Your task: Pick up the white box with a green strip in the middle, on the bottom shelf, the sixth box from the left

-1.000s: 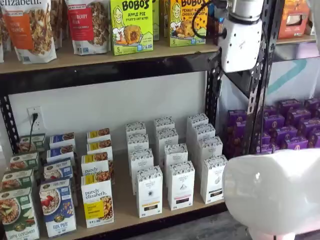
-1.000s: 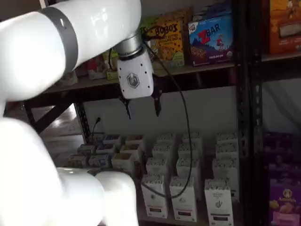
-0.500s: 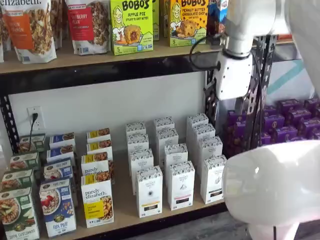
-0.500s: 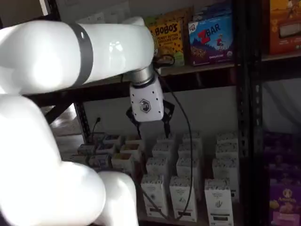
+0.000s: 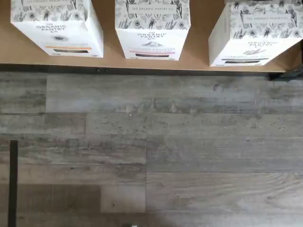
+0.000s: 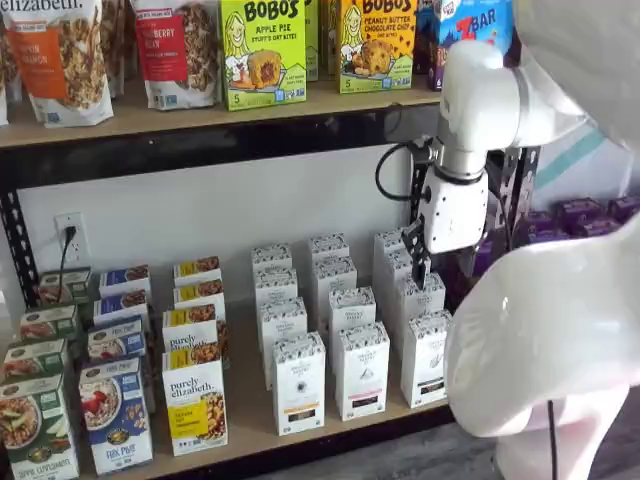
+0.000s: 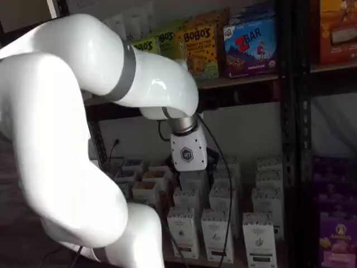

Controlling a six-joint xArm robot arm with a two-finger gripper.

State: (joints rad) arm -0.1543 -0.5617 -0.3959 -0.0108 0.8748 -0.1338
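Note:
The white box (image 6: 425,358) stands at the front right end of the bottom shelf (image 6: 248,412), its dark strip low on the front. It also shows in a shelf view (image 7: 258,239) and in the wrist view (image 5: 255,35). My gripper (image 6: 443,268) hangs over the floor in front of the bottom shelf. Its two black fingers point down with a gap between them and hold nothing. In a shelf view only its white body (image 7: 188,154) shows clearly. The wrist view shows no fingers.
Two similar white cartons (image 6: 299,385) (image 6: 362,370) stand left of the white box, then a purely elizabeth box (image 6: 195,400). A black post (image 6: 520,200) stands right of the gripper, purple boxes (image 6: 580,215) beyond it. The upper shelf (image 6: 200,135) is above the boxes. Grey plank floor (image 5: 151,151) lies in front.
My gripper has come down from the upper shelf's height to hang over the floor in front of the bottom shelf. No box has moved.

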